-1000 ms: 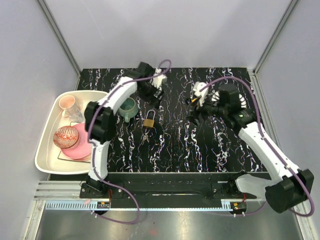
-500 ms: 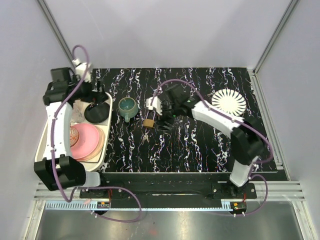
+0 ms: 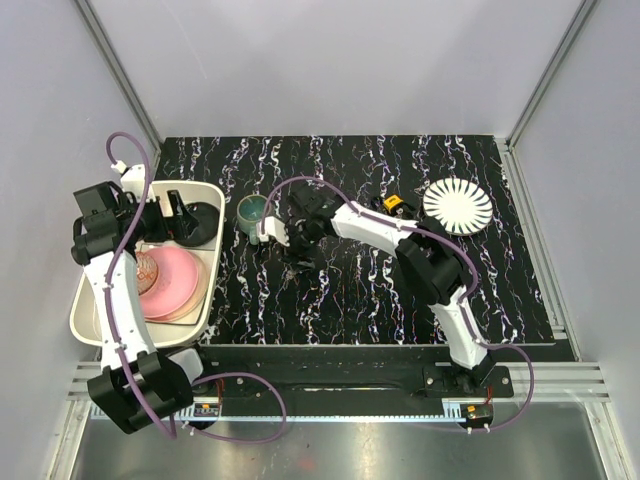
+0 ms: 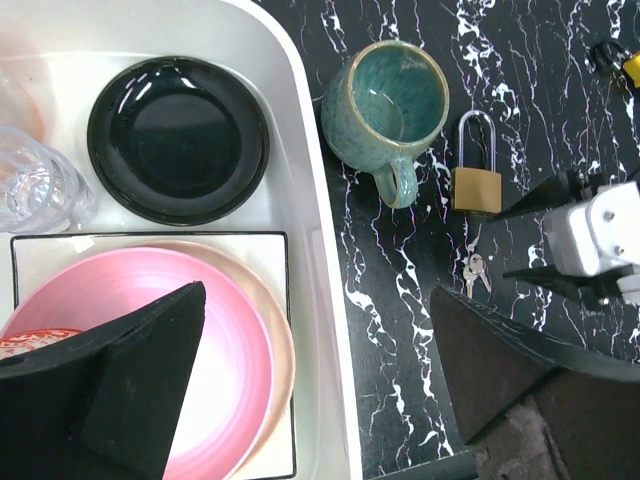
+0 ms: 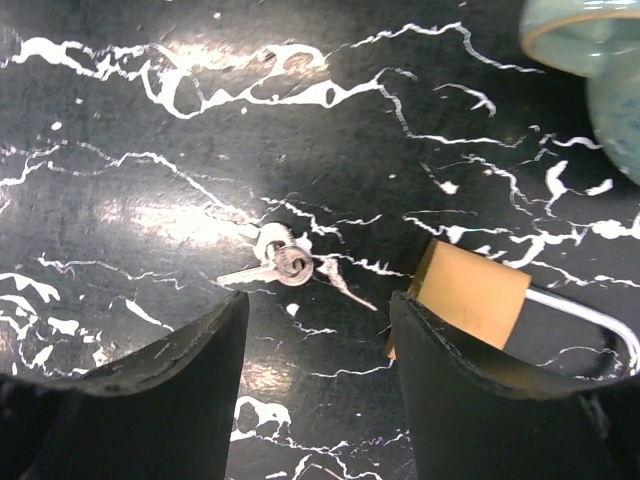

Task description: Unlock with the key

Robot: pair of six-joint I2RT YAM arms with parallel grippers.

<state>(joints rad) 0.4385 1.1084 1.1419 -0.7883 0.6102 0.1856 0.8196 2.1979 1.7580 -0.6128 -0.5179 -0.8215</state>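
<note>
Here the right end effector (image 5: 318, 310) hangs over the bench (image 5: 120, 130), fingers apart. The key (image 5: 278, 266) lies just beyond the gap at 11 o'clock. The padlock (image 5: 468, 293) is at 3 o'clock, partly behind one finger. The left end effector (image 4: 318, 300), also spread, hovers over the tray (image 4: 305, 200).

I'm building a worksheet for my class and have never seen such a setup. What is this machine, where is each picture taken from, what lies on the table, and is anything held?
Two robot arms are bolted at the near edge of a black table, each ending in a two-finger gripper. The wide picture looks down from above; the other two come from cameras on the wrists. On it lie a brass padlock, small keys and a green mug. A white tray holds a pink plate and a black bowl. The left gripper hangs over the tray's edge, the right gripper above the keys. Both are open and hold nothing.
</note>
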